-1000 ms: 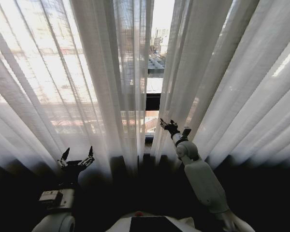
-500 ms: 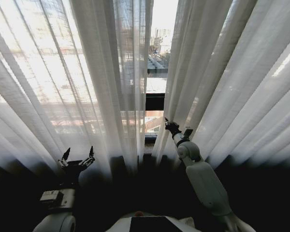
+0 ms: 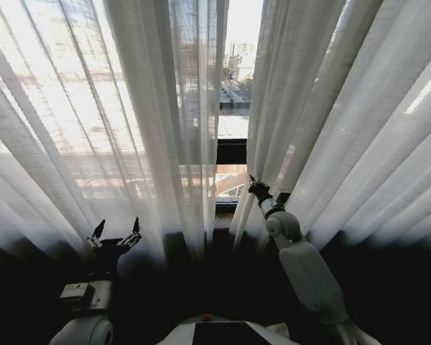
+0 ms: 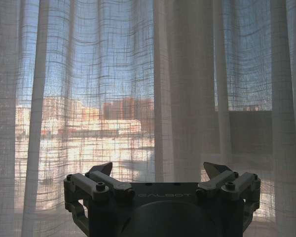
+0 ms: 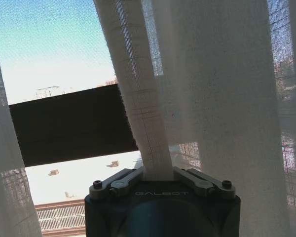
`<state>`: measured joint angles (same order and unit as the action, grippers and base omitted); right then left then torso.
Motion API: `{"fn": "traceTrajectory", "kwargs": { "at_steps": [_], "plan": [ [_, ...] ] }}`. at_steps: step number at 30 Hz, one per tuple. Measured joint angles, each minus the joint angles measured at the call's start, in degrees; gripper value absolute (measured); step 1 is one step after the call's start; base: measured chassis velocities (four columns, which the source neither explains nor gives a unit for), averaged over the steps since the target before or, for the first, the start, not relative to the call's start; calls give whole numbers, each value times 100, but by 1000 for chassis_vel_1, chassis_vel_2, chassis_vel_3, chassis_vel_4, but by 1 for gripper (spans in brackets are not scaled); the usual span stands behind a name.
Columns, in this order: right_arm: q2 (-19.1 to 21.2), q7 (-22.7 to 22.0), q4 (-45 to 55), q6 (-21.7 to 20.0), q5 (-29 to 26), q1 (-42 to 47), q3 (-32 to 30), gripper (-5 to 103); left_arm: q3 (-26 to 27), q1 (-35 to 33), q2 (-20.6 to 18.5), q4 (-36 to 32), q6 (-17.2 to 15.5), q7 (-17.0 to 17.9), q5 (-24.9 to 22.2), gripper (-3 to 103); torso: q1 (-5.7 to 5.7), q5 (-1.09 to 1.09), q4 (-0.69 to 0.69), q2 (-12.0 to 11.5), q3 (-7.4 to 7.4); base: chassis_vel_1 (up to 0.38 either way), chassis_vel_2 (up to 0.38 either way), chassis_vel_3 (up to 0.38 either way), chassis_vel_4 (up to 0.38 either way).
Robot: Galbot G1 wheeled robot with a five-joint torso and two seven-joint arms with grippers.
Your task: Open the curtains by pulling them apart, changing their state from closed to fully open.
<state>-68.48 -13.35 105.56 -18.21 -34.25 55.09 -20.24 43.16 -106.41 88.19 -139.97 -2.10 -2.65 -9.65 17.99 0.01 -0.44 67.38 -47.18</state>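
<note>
**Right curtain pinched at its inner edge, gap only a narrow slit**

Right gripper (image 3: 254, 186) is clamped on the inner-edge pleat of the right curtain panel (image 3: 330, 108); right wrist view shows the fingers (image 5: 119, 180) closed tight around a narrow fold of the sheer fabric rising straight out of the gripper (image 5: 158, 177). Rest of that panel hangs beside and beyond the gripper on its outer side. On its inner side: open gap with the dark window frame (image 3: 230, 152) and city rooftops showing through

Left gripper (image 3: 115, 233) sits low, fingers spread wide, holding nothing. Left curtain panel (image 3: 93, 108) hangs just ahead of it, apparently not touching; in the left wrist view the pleats (image 4: 187, 84) cover the window past the open fingertips (image 4: 102, 170)

Progress: early. A slim opening exists between the two panels, both still cover most of the window. Left to do, by my read: drag the right panel outward to its side, then grab and pull the left panel the opposite way
</note>
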Motion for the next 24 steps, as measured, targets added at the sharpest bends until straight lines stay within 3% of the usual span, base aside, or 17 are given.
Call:
{"fn": "traceTrajectory", "kwargs": {
  "at_steps": [11,24],
  "plan": [
    [13,5,52,-12,-17,68,-54,0,6,5,-8,11,10,-2,-3,100,0,-1,1,0,0,-27,-33,22,35],
    [17,18,88,-11,-17,129,-182,0,5,10,-8,39,77,-8,-7,100,0,-1,0,0,0,-216,-242,198,258]
  ]
}}
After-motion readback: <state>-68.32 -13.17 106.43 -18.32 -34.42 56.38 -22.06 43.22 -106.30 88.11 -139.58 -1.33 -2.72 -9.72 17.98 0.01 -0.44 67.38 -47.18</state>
